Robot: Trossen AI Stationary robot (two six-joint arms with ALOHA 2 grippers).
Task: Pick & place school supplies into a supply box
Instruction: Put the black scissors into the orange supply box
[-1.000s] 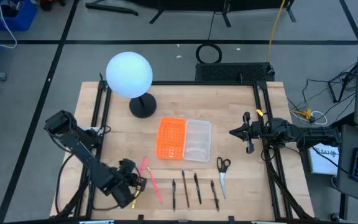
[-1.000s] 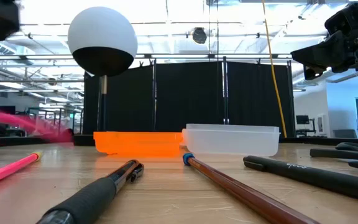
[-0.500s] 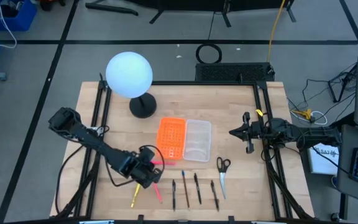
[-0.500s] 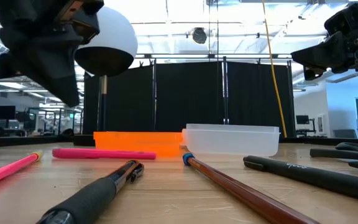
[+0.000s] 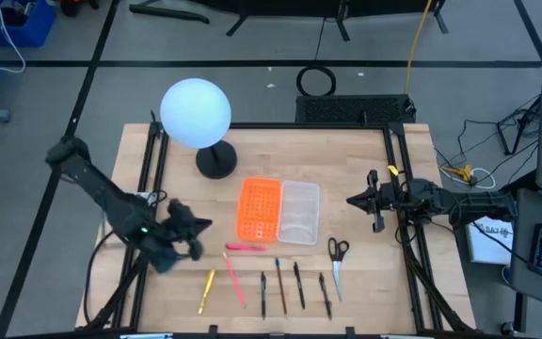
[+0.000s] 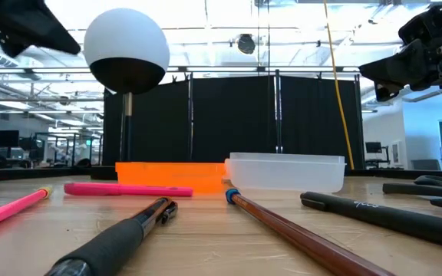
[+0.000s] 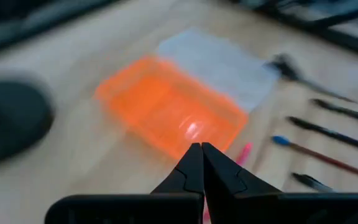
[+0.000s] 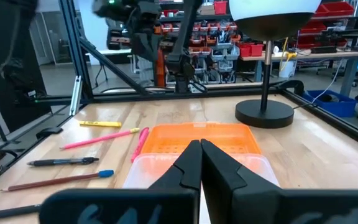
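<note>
The clear supply box (image 5: pixel 299 212) sits mid-table, right of an orange tray (image 5: pixel 260 209). One pink pen (image 5: pixel 245 247) lies flat on the wood just off the orange tray's near side. Nearer the front edge lie another pink pen (image 5: pixel 234 282), a yellow pen (image 5: pixel 205 292), several dark pens (image 5: pixel 298 285) and scissors (image 5: pixel 337 264). My left gripper (image 5: pixel 196 226) hovers left of the trays, shut and holding nothing; its closed fingertips (image 7: pixel 201 163) point toward the orange tray. My right gripper (image 5: pixel 360 201) waits shut at the right, above the table.
A white globe lamp (image 5: pixel 196 113) on a black round base (image 5: pixel 215 162) stands at the far left of the table. Black frame rails (image 5: pixel 153 188) run along both sides. Bare wood lies between the trays and my right gripper.
My left gripper carried a pink pen from the near left corner toward the trays and let it go. The pen now lies flat by the orange tray's near side. The gripper then drew back toward the table's left edge, rising and rolling.
</note>
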